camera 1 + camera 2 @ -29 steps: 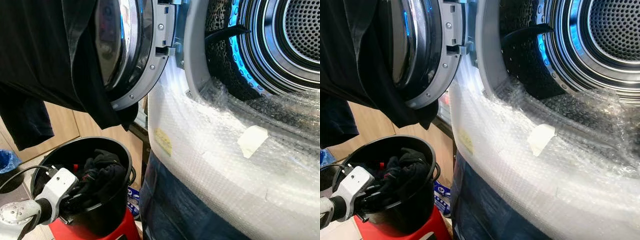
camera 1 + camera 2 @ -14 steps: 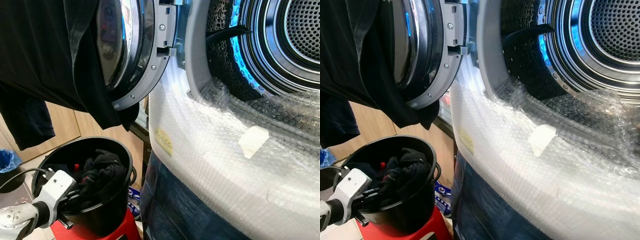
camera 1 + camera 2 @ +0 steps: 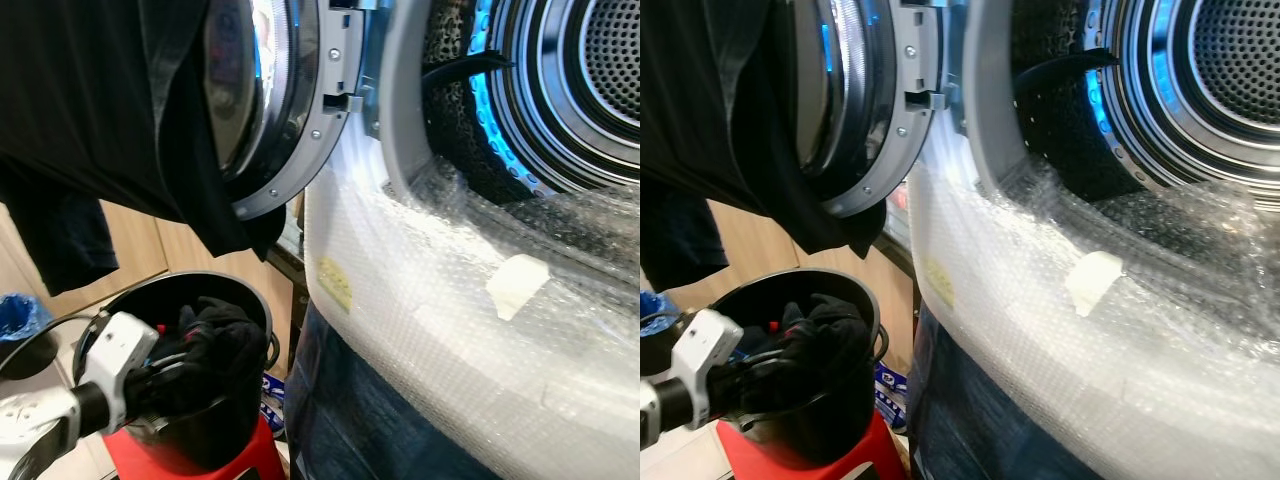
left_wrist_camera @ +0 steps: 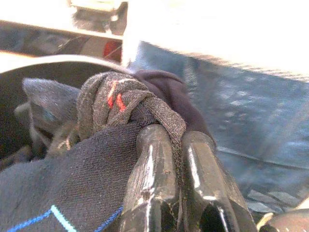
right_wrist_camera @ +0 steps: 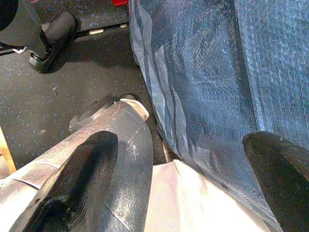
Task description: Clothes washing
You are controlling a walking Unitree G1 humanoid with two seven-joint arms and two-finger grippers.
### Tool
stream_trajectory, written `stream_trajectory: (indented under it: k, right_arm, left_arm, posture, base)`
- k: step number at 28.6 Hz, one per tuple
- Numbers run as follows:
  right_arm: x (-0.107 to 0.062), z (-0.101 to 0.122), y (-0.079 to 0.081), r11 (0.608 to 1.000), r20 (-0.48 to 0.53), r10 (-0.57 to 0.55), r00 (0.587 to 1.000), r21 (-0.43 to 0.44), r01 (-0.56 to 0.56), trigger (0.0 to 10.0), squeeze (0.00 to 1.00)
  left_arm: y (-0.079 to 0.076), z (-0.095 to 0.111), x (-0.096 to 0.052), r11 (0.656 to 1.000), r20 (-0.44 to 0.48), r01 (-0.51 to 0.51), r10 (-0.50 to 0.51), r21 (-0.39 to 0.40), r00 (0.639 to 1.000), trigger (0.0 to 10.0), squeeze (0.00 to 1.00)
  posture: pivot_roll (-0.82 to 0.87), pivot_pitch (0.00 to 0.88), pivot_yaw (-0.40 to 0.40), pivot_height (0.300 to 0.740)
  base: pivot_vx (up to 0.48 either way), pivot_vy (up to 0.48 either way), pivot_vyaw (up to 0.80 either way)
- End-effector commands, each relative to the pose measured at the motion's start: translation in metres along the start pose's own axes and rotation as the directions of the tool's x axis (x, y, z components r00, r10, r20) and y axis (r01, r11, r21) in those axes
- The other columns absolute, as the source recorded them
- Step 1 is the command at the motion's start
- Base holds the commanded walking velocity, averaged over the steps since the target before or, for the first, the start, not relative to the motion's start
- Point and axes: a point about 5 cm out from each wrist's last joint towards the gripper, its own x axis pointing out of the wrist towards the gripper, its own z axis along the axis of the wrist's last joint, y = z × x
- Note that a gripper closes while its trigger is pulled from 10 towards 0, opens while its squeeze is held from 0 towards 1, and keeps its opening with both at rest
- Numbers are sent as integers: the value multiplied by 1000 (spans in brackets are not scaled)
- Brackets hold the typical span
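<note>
— Clothes (image 3: pixel 215 340), dark ones, lie heaped in a black bucket (image 3: pixel 240 420); where exactly is that?

— Low on the robot's left, on a red stool (image 3: pixel 265 455), just beside the washing machine (image 3: pixel 420 300). The pile reaches the bucket's rim.

— And the left gripper (image 4: pixel 176 145)?

— Down in the bucket. The left wrist view shows its two black fingers (image 4: pixel 152 179) pressed together on a fold of grey knit fabric (image 4: pixel 130 104) with small red marks, a strip of it pinched between them. A darker navy piece (image 4: pixel 164 82) lies behind, and a dark sock with a light blue line (image 4: pixel 53 212) sits nearer the camera. From the head, the white wrist housing (image 3: pixel 118 350) rests at the bucket's rim.

— The right gripper (image 5: pixel 188 183)?

— Hanging low beside the machine's blue-wrapped lower front (image 5: pixel 217 72), fingers spread wide apart, above a dark speckled floor (image 5: pixel 72 72). A silver leg of the robot (image 5: pixel 111 145) shows under it.

— What about the machine itself?

— Its round door (image 3: pixel 280 100) stands open to the left, with a black garment (image 3: pixel 90 110) draped over it. The perforated steel drum (image 3: pixel 600 60) is exposed, ringed by blue light. Bubble wrap (image 3: pixel 450 330) covers the front below the opening, with a pale tape patch (image 3: pixel 515 285) and a small yellowish label (image 3: pixel 334 283) on it. Wooden cabinet fronts (image 3: pixel 130 250) stand behind the bucket.
</note>
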Motion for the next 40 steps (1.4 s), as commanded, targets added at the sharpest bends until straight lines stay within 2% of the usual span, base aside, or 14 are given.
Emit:
stream_trajectory:
  k: [1, 17, 19, 20, 21, 22, 24, 25, 26, 30, 31, 33, 34, 40]
  right_arm:
    - [0, -4, 1, 1000, -7, 0, 1000, 5, 0, 10000, 0]
    - [0, -3, 3, 1000, -7, 8, 1000, 7, -8, 10000, 0]
    - [0, -3, 3, 1000, -6, 9, 1000, 5, -9, 10000, 0]
    - [0, -3, 3, 1000, -6, 9, 1000, 5, -9, 10000, 0]
    - [0, -3, 3, 1000, -6, 9, 1000, 3, -9, 10000, 0]
    - [0, -3, 3, 1000, -6, 9, 1000, 4, -9, 10000, 0]
    - [0, -3, 3, 1000, -6, 10, 1000, 7, -10, 10000, 0]
    - [0, -3, 4, 1000, -6, 10, 1000, 7, -10, 10000, 0]
    - [0, -3, 4, 1000, -7, 11, 1000, 8, -11, 10000, 0]
    - [0, -3, 4, 1000, -8, 12, 1000, 12, -12, 10000, 0]
    - [0, -3, 4, 1000, -8, 13, 1000, 12, -12, 10000, 0]
    - [0, -3, 4, 1000, -8, 13, 1000, 11, -13, 10000, 0]
    - [0, -3, 3, 1000, -9, 13, 1000, 9, -13, 10000, 0]
    - [0, -3, 3, 1000, -9, 12, 1000, 4, -11, 10000, 0]
  left_arm:
    - [-10, 16, 3, 996, 42, 70, -72, 51, 997, 0, 0]
    - [1, 0, -11, 999, -70, 3, 1, 50, 998, 0, 0]
    - [1, -9, -10, 998, -139, 8, 2, 68, 990, 0, 0]
    - [1, -9, -10, 998, -139, 8, 2, 68, 990, 0, 0]
    - [0, -12, -10, 997, -167, 12, 1, 76, 986, 510, 0]
    - [2, -17, -10, 996, -201, 2, 17, 94, 979, 510, 0]
    - [7, -27, -10, 991, -258, -35, 68, 132, 964, 9490, 0]
    - [8, -29, -11, 989, -273, -44, 81, 138, 959, 9490, 0]
    - [9, -32, -11, 988, -285, -47, 88, 146, 954, 10000, 0]
    - [12, -35, -11, 986, -280, -80, 119, 150, 953, 10000, 0]
    - [15, -36, -10, 983, -271, -111, 148, 146, 951, 10000, 247]
    - [17, -37, -10, 982, -270, -123, 159, 146, 949, 10000, 247]
    - [17, -38, -11, 982, -270, -125, 160, 142, 949, 10000, 1000]
    - [17, -37, -11, 982, -255, -131, 163, 137, 953, 10000, 1000]
  posture:
    - [322, 0, -48, 740]
    - [336, 0, -49, 740]
    - [337, 0, -47, 740]
    - [337, 0, -47, 740]
    - [337, 0, -47, 740]
    - [335, 0, -47, 740]
    - [335, 0, -46, 740]
    - [334, 0, -44, 740]
    - [331, 0, -43, 740]
    - [333, 0, -44, 740]
    - [334, 0, -47, 740]
    - [334, 0, -47, 740]
    - [333, 0, -48, 740]
    - [334, 0, -52, 740]
  base:
    - [0, 0, 0]
    - [0, 0, 0]
    - [0, 0, 0]
    - [0, 0, 0]
    - [0, 0, 0]
    - [0, 0, 0]
    - [0, 0, 0]
    - [0, 0, 0]
    - [0, 0, 0]
    - [0, 0, 0]
    - [0, 0, 0]
    - [0, 0, 0]
    - [0, 0, 0]
    - [0, 0, 0]
